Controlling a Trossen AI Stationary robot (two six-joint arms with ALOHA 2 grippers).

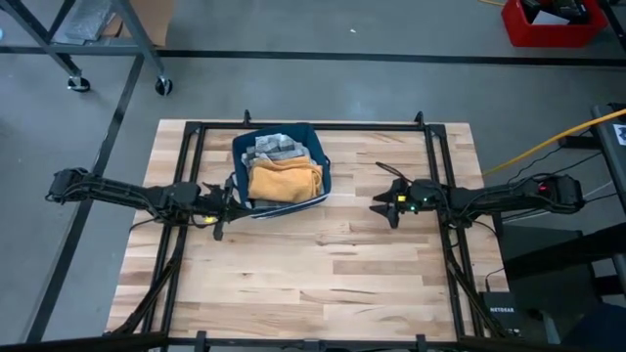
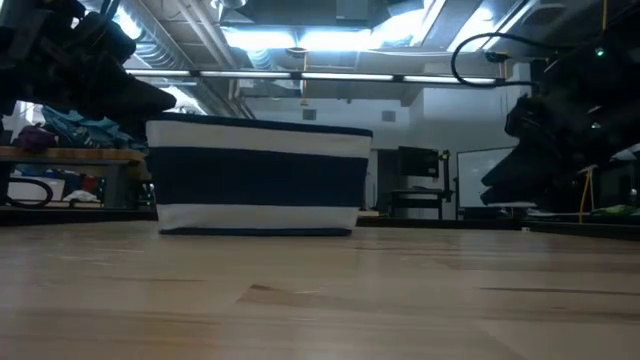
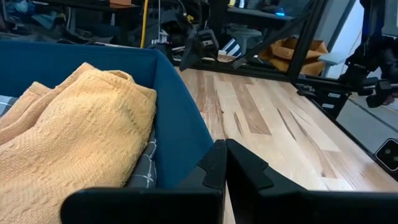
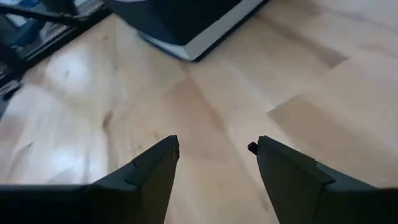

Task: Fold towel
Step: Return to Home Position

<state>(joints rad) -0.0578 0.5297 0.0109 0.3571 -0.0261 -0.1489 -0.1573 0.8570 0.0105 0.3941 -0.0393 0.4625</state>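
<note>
Folded towels (image 1: pixel 285 179) (orange one uppermost) lie inside the blue laundry organizer (image 1: pixel 327 174) on the worktop (image 1: pixel 323 274); left gripper (image 3: pixel 224 148), jaws together, just beside it; right gripper (image 4: pixel 216 147), jaws apart, over bare boards.

Surface (image 1: pixel 323 284): pale wooden planks, smooth, faint sheen. Laundry organizer (image 2: pixel 258 175), frame centre: matt woven cloth. Orange towel (image 3: pixel 68 143): rough, ribbed knit cloth. Right gripper (image 4: pixel 216 148) jaws: matt dark plastic.

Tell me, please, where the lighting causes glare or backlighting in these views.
Low view: bright ceiling lights backlight the laundry organizer, leaving its near side dim. Right wrist view: pale glare on the table. High view: even light, faint shadows.
</note>
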